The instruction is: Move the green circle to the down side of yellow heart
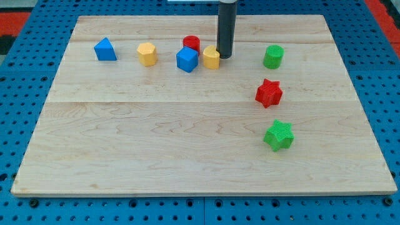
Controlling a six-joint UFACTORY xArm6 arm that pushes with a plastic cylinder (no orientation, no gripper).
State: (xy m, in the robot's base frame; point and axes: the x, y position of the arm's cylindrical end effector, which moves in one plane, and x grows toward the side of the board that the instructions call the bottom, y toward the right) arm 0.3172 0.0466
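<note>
My tip (224, 57), the lower end of the straight dark rod, rests on the pale wooden board (187, 144) near the view's top, touching or just beside the right edge of a small yellow block (211, 58), which I take to be the yellow heart, though its lobes are hard to make out from this angle. There are no jaws here to open or shut; the rod only pushes, and it holds nothing. Just left of the heart sits a blue cube-like block (187, 59), with a red cylinder (191, 44) partly hidden behind it. Further left are a second yellow block (147, 54), whose shape I cannot settle, and a blue triangular block (105, 49). The green circle (273, 56), a short green cylinder, stands to the view's right of my tip, apart from it and level with the heart, so it is not yet below the heart. The space beneath the heart looks open, which suits the target spot. A red star (269, 92) and a green star (279, 135) lie lower on the right, near a likely path. The rod's upper part is cut off at the view's top, and the arm is not visible.
</note>
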